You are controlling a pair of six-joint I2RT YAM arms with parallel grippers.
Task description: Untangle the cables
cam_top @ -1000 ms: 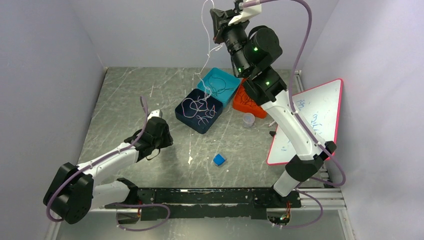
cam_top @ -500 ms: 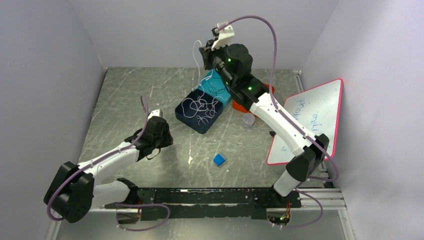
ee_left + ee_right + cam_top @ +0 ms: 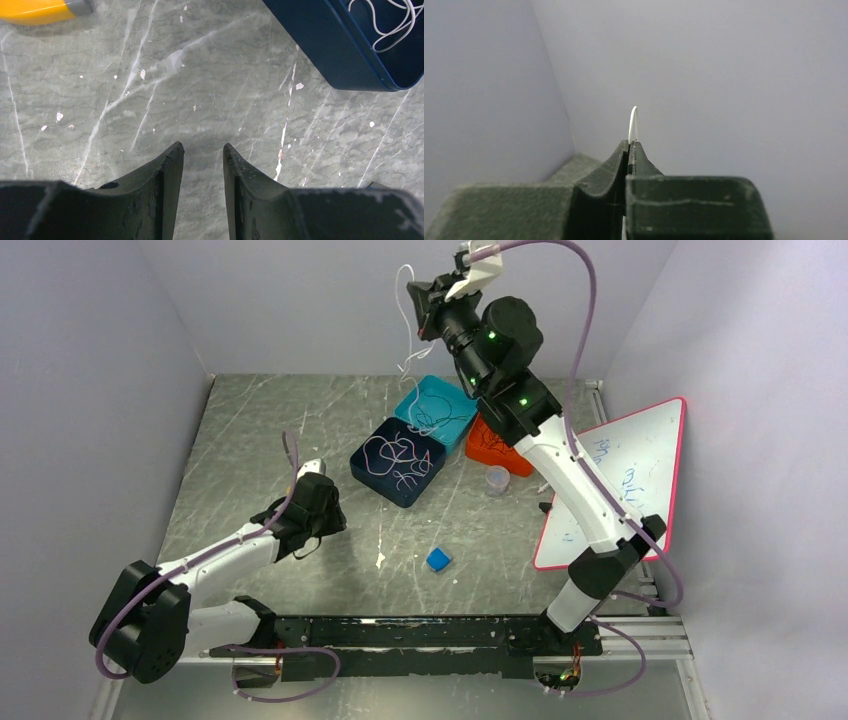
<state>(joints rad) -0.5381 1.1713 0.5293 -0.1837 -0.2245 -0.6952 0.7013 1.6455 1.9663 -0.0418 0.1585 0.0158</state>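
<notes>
Right jaws, right wrist view: pressed together, clamped on a white cable (image 3: 633, 120) whose short bend stands just above the tips. Behind them are only plain grey walls and a corner of the table (image 3: 580, 166) far below.

Left jaws, left wrist view: apart with a moderate gap and nothing between them. They point down at a slant, close above the marbled table surface. A navy bin (image 3: 335, 55) sits at upper right, one corner toward the jaws, and a loop of whitish cord (image 3: 385, 37) lies inside it. A yellow object with a grey end (image 3: 35, 10) lies at the upper left edge; what it is cannot be told.

Top external view: the right arm (image 3: 585, 490) is stretched up and forward from its base. Its wrist is raised high over the far side of the table, above a teal bin (image 3: 455, 390). From its jaws the white cable arcs up, then hangs down in loose kinks toward that bin, where further cables (image 3: 432, 420) lie looped. The navy bin, touching the teal one on the near left, holds a tangle of whitish loops. An orange bin (image 3: 490, 448), partly hidden behind the arm, holds dark cords. The left arm (image 3: 225, 558) lies low and folded, its wrist near the table left of the navy bin and apart from it. A clear cup (image 3: 497, 480), a blue block (image 3: 438, 559) and a whiteboard (image 3: 625, 475) are also present.
</notes>
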